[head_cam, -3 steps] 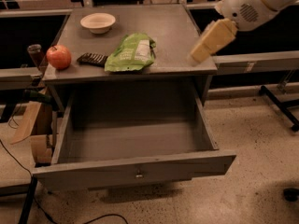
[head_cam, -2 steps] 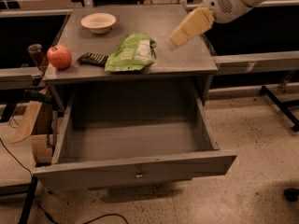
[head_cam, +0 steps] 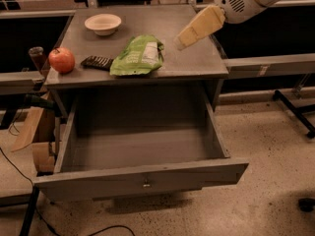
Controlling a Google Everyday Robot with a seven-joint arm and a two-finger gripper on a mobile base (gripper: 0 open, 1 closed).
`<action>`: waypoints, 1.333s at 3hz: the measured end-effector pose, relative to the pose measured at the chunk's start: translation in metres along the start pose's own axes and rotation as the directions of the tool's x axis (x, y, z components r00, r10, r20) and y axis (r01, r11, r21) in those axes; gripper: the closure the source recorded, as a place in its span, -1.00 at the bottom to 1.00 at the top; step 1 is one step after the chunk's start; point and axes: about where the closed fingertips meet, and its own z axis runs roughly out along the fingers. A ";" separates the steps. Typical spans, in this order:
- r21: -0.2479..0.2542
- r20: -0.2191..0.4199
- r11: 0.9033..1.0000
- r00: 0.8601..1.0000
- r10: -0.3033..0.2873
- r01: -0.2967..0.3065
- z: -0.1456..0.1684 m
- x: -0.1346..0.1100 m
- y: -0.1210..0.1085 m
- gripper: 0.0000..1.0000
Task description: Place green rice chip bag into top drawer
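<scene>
Camera view, single frame.

- Gripper [head_cam: 181, 42]: pale yellow, reaching in from upper right on the white arm [head_cam: 246, 1], tilted down and to the left. Tip hangs over the right half of the cabinet top [head_cam: 197, 65], just right of the green rice chip bag [head_cam: 138, 56] and apart from it. Whether the gripper is open or closed: cannot tell from this angle, as it reads as one wedge. It has hold of nothing that shows.
- Green rice chip bag: lies flat on the cabinet top near the front edge, about mid-width, whitish label panel facing up.
- Snack bar [head_cam: 97, 62]: small, dark, ridged, just left of the bag and possibly touching its edge.
- Apple [head_cam: 61, 60]: red, at the front left corner of the top, beside the bar.
- Bowl [head_cam: 103, 23]: white, upright, toward the back left, well apart from the bag.
- Top drawer [head_cam: 197, 177]: pulled fully out below the top, grey interior in shadow. Flat front panel faces the camera with a small metal knob [head_cam: 146, 183] at its centre.
- Cardboard box [head_cam: 34, 132]: on the floor against the left side of the cabinet.
</scene>
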 end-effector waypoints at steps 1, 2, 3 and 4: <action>0.007 -0.001 1.000 1.000 0.008 -0.008 0.006 -0.003 0.004 -1.00; 0.011 -0.001 0.997 0.997 0.075 -0.075 0.050 -0.011 0.005 -1.00; 0.040 0.010 0.973 0.974 0.225 -0.226 0.121 -0.026 0.004 -1.00; 0.079 -0.018 0.945 0.947 0.320 -0.318 0.166 -0.039 0.002 -1.00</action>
